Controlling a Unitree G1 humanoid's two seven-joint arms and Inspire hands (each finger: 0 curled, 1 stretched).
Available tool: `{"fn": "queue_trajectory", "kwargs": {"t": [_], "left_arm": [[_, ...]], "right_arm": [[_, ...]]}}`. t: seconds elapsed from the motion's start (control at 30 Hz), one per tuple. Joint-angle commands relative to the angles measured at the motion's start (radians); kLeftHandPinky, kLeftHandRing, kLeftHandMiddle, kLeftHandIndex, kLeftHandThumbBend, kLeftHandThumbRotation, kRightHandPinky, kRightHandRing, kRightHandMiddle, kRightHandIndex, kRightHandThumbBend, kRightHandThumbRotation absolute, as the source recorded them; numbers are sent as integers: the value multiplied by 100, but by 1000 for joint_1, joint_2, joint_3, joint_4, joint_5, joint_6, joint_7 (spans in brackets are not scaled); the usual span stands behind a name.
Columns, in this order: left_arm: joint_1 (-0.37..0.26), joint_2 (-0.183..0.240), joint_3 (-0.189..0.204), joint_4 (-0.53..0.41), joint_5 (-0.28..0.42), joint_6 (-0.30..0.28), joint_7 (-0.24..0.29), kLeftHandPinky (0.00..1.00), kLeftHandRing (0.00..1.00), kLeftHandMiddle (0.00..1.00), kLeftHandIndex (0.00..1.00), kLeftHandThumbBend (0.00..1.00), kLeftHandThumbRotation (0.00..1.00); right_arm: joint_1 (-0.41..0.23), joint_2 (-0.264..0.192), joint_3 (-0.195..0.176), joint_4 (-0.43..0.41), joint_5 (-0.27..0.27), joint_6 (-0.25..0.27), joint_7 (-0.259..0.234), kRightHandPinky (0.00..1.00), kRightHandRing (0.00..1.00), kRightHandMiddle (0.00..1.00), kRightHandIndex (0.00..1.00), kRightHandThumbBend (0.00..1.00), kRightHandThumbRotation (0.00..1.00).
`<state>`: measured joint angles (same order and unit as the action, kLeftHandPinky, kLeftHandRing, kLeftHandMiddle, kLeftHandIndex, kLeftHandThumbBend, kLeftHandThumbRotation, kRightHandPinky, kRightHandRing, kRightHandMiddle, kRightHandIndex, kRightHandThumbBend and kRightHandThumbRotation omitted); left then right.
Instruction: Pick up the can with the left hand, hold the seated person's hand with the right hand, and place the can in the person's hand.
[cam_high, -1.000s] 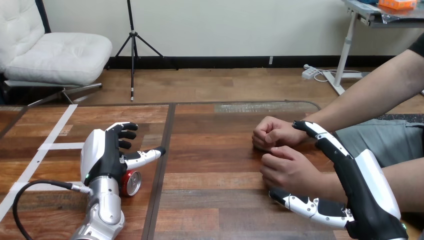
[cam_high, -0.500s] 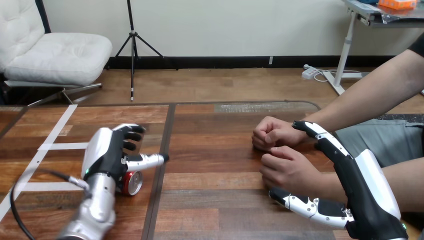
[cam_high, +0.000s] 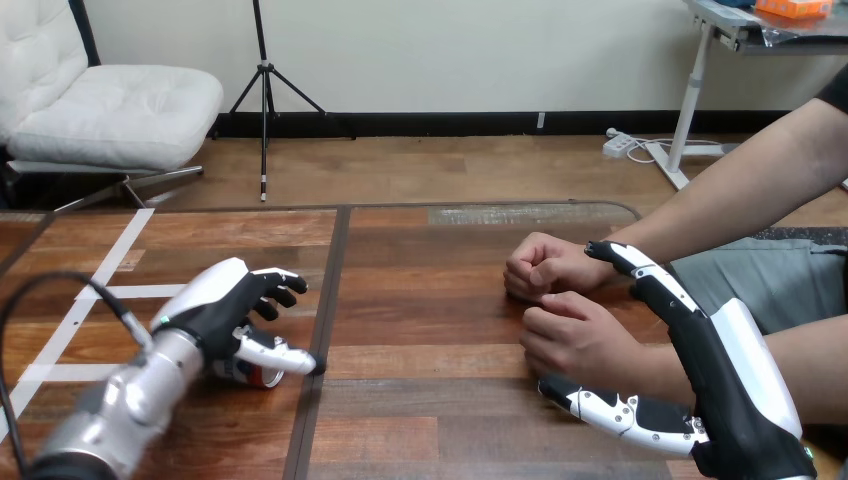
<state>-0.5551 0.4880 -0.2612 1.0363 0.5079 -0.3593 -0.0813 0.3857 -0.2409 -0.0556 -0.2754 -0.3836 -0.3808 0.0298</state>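
**Can under L hand; R hand astride person's wrist**

R hand (cam_high: 735, 385), by the table's right edge nr the front: fingers straight, thumb spread wide, not closed on anything. The wrist of the person's nearer hand (cam_high: 565, 338) lies btwn thumb and fingers; can't tell if they touch. Left of centre, nr the front edge, the can (cam_high: 257, 377) lies on its side on the table (cam_high: 430, 300), tucked under the L hand (cam_high: 225, 305). Grip on it: can't tell. Farther back, the person's other hand (cam_high: 545, 265), a fist, rests just beyond the nearer one.
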Motion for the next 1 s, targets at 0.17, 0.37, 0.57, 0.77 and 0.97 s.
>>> {"fn": "queue_trajectory", "kwargs": {"t": [0.17,0.37,0.57,0.77,0.97], "left_arm": [[-62,116,-34,-238,71,72,-147,63,79,83,84,89,8],[-65,146,-43,-318,110,114,-234,64,81,84,84,90,5],[-66,161,-57,-383,157,166,-293,65,81,85,84,90,1],[-63,165,-74,-416,204,201,-309,64,80,84,83,89,0],[-62,160,-102,-424,266,235,-292,62,78,83,82,89,0]], "right_arm": [[-50,-5,-6,-17,14,-9,-15,87,91,92,87,76,29],[-54,-3,-2,-6,12,-18,-20,87,91,92,87,76,30],[-58,1,5,0,10,-19,-21,88,91,92,87,76,29],[-61,5,12,2,10,-16,-20,89,91,92,87,77,29],[-61,6,15,-2,8,-8,-18,90,91,92,87,77,29]]}}
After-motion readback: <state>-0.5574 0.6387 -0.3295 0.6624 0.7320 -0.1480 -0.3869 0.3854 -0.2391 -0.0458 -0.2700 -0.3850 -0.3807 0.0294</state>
